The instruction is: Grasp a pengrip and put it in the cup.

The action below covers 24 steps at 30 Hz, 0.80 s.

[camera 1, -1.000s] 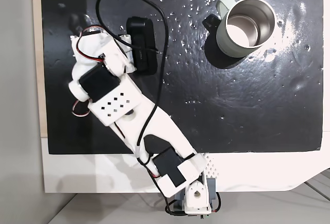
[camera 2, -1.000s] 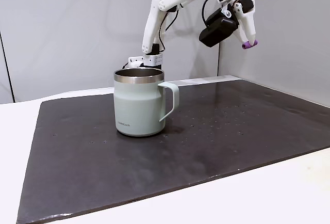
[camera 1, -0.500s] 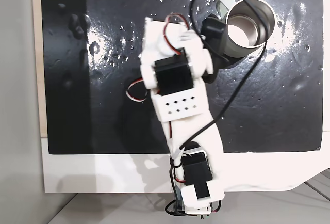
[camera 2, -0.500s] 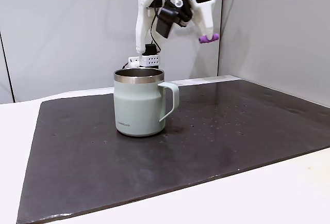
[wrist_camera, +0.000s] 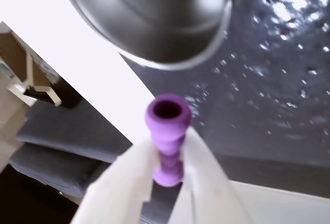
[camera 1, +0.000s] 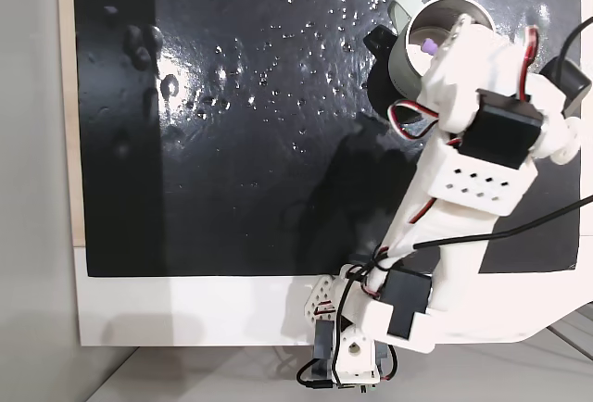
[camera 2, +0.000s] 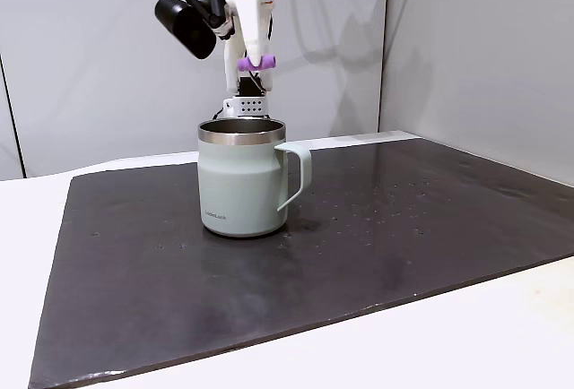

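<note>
The pale grey-green cup (camera 1: 400,70) stands at the top right of the black mat in a fixed view, partly under my white arm. In the side-on fixed view the cup (camera 2: 240,183) is upright, with its handle to the right. My gripper (camera 2: 256,60) hangs a little above the steel rim, shut on the lilac pengrip (camera 2: 256,64). From above, the pengrip (camera 1: 428,47) shows over the cup's shiny inside. In the wrist view the white fingers (wrist_camera: 129,182) pinch the pengrip (wrist_camera: 166,128) near its lower end, and the cup's steel mouth (wrist_camera: 154,12) lies just beyond it.
A black mat (camera 1: 232,143) covers most of the white table, and my arm's base (camera 1: 347,356) sits at its near edge. Grey walls stand behind and to the right of the mat (camera 2: 404,219). A black camera (camera 2: 184,26) rides beside the gripper.
The arm has swung across the mat with the pengrip held, from the left as seen from above to over the cup. The cup has not moved.
</note>
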Tool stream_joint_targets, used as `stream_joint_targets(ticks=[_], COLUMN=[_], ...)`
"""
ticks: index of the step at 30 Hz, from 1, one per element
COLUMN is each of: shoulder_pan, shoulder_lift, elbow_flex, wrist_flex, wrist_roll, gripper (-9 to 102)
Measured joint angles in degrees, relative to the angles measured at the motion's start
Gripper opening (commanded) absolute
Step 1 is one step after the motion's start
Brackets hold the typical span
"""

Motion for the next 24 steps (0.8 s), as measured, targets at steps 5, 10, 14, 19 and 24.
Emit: stream_joint_targets(ticks=[5, 10, 14, 19, 24], shoulder_pan=[2.8, 3.0, 2.9, 2.9, 2.8], shoulder_lift=[-7.0, -7.8, -7.8, -7.8, -7.8], elbow_flex=[-9.4, -10.8, -10.8, -10.8, -10.8], wrist_flex=[0.0, 0.1, 0.1, 0.1, 0.1], wrist_roll=[-1.8, -2.2, -2.3, -2.2, -2.2], gripper=[0, 8, 35, 36, 34])
